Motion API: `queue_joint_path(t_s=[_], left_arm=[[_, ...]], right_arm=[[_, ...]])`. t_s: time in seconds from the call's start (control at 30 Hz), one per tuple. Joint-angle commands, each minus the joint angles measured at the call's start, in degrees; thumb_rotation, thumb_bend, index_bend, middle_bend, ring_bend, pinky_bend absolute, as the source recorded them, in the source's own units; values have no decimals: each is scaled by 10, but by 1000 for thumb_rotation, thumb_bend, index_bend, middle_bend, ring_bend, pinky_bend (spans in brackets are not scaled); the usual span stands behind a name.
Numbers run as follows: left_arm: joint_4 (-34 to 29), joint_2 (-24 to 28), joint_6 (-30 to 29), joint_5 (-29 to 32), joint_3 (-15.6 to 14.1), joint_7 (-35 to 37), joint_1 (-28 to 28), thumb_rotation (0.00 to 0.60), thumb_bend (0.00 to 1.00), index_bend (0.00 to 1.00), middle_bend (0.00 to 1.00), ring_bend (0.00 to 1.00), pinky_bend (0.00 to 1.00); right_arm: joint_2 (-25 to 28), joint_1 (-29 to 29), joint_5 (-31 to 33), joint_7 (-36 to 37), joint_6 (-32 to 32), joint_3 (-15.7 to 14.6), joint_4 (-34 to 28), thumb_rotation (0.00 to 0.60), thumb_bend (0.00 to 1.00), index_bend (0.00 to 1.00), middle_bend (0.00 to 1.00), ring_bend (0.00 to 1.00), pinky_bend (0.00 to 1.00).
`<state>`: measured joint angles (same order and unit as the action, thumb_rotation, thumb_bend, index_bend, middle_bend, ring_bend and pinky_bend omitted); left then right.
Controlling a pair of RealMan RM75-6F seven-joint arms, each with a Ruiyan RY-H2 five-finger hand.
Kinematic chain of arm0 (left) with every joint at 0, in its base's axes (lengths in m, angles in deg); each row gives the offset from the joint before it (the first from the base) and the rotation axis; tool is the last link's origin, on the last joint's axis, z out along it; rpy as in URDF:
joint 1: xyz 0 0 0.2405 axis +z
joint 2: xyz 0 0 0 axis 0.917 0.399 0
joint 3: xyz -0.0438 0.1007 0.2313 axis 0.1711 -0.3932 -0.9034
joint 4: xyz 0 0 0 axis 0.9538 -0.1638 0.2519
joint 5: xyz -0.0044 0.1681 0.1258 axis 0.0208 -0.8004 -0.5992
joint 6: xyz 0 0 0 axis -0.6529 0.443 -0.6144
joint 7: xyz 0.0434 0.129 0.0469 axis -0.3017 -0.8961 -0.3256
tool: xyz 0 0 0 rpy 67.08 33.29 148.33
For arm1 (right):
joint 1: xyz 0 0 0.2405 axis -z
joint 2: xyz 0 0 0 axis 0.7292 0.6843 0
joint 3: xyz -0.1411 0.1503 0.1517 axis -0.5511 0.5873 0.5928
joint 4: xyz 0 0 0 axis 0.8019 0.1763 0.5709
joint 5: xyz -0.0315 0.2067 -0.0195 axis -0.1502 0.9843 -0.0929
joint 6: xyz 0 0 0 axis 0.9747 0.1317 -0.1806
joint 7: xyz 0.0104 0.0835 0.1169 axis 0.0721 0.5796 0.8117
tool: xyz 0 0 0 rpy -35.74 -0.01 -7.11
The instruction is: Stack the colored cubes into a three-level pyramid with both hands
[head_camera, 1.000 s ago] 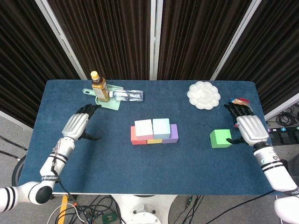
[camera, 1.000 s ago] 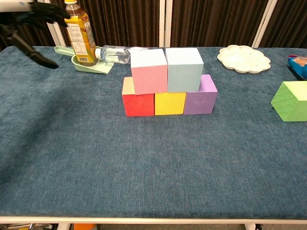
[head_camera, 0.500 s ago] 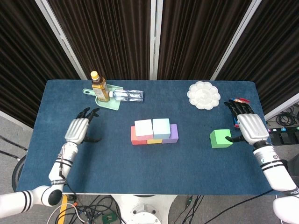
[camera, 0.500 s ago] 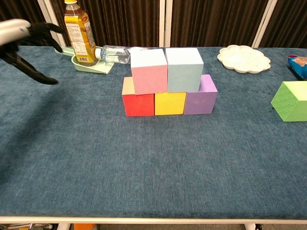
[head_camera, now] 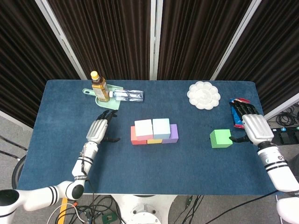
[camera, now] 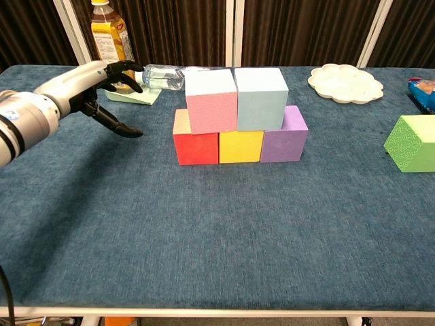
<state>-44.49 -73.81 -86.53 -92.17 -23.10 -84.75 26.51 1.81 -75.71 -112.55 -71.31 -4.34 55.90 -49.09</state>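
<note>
Mid-table stand a red cube [camera: 195,146], a yellow cube [camera: 240,147] and a purple cube [camera: 284,136] in a row. On top sit a pink cube [camera: 211,102] and a pale blue cube [camera: 260,98]. A green cube [head_camera: 220,138] rests alone on the right. My left hand [head_camera: 98,129] hovers open just left of the red cube, fingers spread, holding nothing. My right hand [head_camera: 252,127] is open beside the green cube's right side, its thumb close to the cube; contact cannot be told. The chest view shows the left hand [camera: 95,85] only.
A tea bottle [head_camera: 99,87] stands on a pale green tray [head_camera: 108,101] at the back left, with a clear bottle [head_camera: 127,95] lying beside it. A white palette dish [head_camera: 203,94] sits back right. A snack packet [head_camera: 237,112] lies under my right hand's fingers.
My left hand has swung rightward across the table toward the stacked cubes. My right hand has drawn back slightly to the right of the green cube. The cubes have not moved.
</note>
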Motion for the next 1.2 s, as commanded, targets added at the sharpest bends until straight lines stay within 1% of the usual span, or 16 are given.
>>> queue_joint_path(t_s=[0.03, 0.33, 0.67, 0.87, 1.2], left_arm=[[2, -2, 5, -2, 5, 4, 0, 600, 0, 81, 194, 8, 121], [11, -15, 25, 2, 19, 0, -7, 600, 0, 81, 193, 8, 121], [44, -46, 39, -2, 35, 12, -17, 600, 0, 81, 194, 8, 121], [58, -55, 52, -6, 38, 16, -24, 600, 0, 81, 194, 8, 121], [68, -65, 65, -8, 41, 19, -27, 600, 0, 81, 193, 8, 121]], right_arm=[[0, 1, 0, 2, -1, -1, 3, 600, 0, 0, 30, 0, 0], [-8, -1, -3, 8, -7, -2, 12, 600, 0, 0, 30, 0, 0], [-11, 1, -5, 21, -12, -3, 25, 600, 0, 0, 30, 0, 0], [-6, 5, -11, 53, -22, -3, 29, 600, 0, 0, 30, 0, 0], [-11, 8, -21, 71, -26, -7, 47, 600, 0, 0, 30, 0, 0]])
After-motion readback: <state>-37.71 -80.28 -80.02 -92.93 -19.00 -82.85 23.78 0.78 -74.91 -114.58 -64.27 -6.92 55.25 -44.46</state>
